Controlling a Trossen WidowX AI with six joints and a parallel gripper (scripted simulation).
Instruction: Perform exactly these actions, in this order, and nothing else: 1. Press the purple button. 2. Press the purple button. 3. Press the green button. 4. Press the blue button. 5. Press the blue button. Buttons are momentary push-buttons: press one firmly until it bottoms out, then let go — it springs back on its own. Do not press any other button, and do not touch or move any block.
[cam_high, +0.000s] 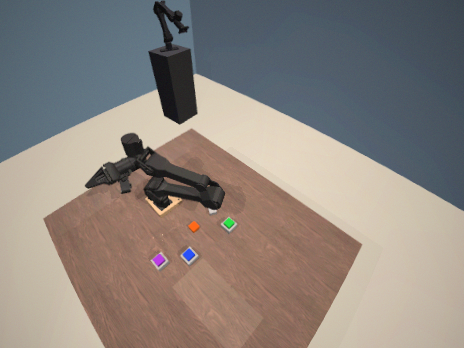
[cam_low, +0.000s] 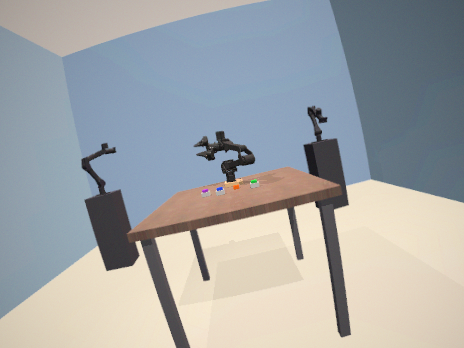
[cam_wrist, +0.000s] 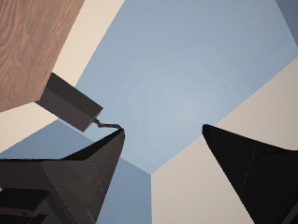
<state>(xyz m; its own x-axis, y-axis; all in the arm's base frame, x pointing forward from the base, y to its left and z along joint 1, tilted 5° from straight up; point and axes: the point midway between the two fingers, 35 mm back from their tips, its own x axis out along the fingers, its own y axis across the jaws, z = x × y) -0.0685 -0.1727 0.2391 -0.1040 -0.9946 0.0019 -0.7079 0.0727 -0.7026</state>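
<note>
Gripper (cam_high: 107, 187) (cam_low: 197, 150) (cam_wrist: 162, 130) spread nearly to its full width, with nothing between its jaws, points away from the buttons on a wooden table (cam_high: 280, 260) (cam_low: 225, 207) (cam_wrist: 30, 45), as the black arm (cam_high: 175, 172) (cam_low: 245, 159) stands folded back over its base. The purple button (cam_high: 159, 260) (cam_low: 205, 191) sits just beside the blue button (cam_high: 189, 255) (cam_low: 220, 189), while the green button (cam_high: 229, 223) (cam_low: 254, 182) lies apart, nearer the arm's bent elbow. An orange block (cam_high: 194, 226) (cam_low: 236, 187) rests among them, and a pale object (cam_high: 212, 210) is partly hidden below the elbow. No button is being touched. Since each springs back after a press, their raised look cannot settle how many of the five presses are complete; the posture suggests a run yet to begin, with two on purple, one on green and two on blue probably all outstanding. No brand, label or lettering can be read on the arm, the buttons or the table from any of the three views.
</note>
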